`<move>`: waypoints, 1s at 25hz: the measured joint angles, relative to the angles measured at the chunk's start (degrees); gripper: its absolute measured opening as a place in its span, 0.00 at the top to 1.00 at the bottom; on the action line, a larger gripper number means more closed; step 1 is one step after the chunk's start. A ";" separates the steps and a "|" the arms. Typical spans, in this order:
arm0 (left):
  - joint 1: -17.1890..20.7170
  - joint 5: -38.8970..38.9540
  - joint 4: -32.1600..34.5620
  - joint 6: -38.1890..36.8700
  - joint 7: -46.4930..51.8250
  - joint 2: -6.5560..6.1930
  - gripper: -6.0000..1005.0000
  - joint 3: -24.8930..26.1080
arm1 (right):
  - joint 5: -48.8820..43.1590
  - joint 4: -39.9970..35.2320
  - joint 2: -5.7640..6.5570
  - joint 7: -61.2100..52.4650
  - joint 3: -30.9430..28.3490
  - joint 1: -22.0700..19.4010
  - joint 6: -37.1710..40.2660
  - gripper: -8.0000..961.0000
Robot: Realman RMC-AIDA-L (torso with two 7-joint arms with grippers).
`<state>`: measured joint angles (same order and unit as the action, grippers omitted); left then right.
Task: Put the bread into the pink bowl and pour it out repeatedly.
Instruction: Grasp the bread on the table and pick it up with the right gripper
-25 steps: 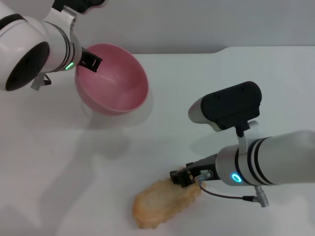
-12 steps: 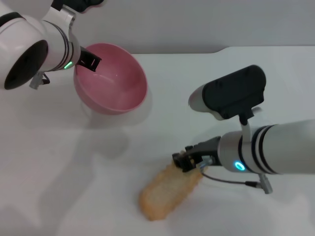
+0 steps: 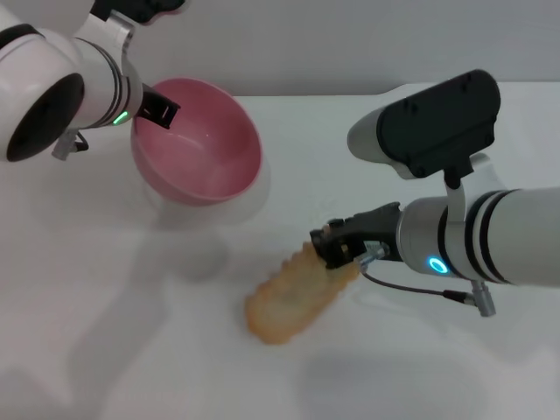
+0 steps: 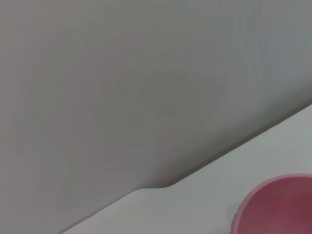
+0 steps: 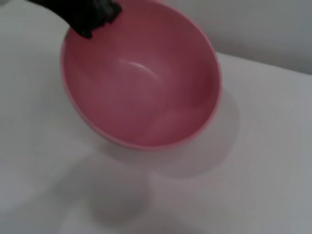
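A white table (image 3: 105,332) fills the head view, its far edge running behind the pink bowl (image 3: 197,140) and stepping back in a rounded notch toward the robot's right, with a grey wall beyond. Broad bare tabletop lies between the two arms and in front of the bowl. The left gripper (image 3: 160,108) is at the far left, its dark fingers clamped on the bowl's rim, holding the bowl tipped so its opening faces toward the right arm; a shadow lies on the table below it. The right gripper (image 3: 335,248) is nearer the robot, to the right of and well apart from the bowl, its black fingers closed on one end of the bread (image 3: 293,293). The bread slants away from that gripper, down and toward the robot's left, its ridged edge showing beside the fingers and its far end low over the table. The right wrist view looks straight into the bowl (image 5: 141,78), with the left gripper's dark finger (image 5: 85,14) on the rim.
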<state>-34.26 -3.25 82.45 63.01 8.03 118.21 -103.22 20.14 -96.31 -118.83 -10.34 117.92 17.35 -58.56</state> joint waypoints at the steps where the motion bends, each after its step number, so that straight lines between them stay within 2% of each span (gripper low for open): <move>1: 0.04 0.01 0.00 -0.01 -0.01 0.00 0.90 0.00 | -0.13 -0.41 0.00 0.01 0.00 0.02 -0.02 0.74; 13: 0.10 0.00 -0.13 -0.41 -0.03 -0.07 0.90 0.07 | -5.08 -8.82 -0.10 -0.14 -0.33 -0.40 -3.65 0.84; 16: 0.11 0.00 -0.15 -0.47 -0.03 -0.09 0.90 0.07 | -6.16 -10.95 -0.17 -0.25 -0.46 -0.55 -4.83 0.92; 19: 0.18 -0.01 -0.17 -0.49 -0.03 -0.09 0.90 0.06 | -6.41 -9.82 -0.20 -0.34 -0.61 -0.66 -4.18 0.99; 25: 0.19 -0.01 -0.18 -0.48 -0.03 -0.09 0.90 -0.27 | -6.64 -2.57 -0.26 -1.07 -0.84 -0.90 0.66 0.92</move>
<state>-34.07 -3.25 82.26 62.53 8.00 118.12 -103.49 13.49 -98.88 -119.09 -11.41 117.08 16.45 -57.90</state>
